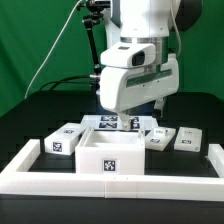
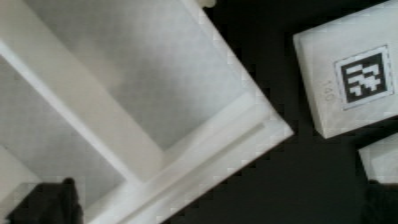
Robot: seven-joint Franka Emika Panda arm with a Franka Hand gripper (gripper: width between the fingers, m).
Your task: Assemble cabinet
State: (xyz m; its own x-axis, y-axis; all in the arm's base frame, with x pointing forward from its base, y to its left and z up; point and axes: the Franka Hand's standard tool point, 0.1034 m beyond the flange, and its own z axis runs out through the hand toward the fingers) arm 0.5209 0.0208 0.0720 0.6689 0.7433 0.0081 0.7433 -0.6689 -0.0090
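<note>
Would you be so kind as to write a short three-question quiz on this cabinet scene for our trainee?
1. True or false: the cabinet box is open at the top.
2. The table is: A black, B white, C green.
3. On which side of the cabinet box, in the exterior view, does the small tagged block lie?
Key: 1 true; 2 A; 3 the exterior view's left.
</note>
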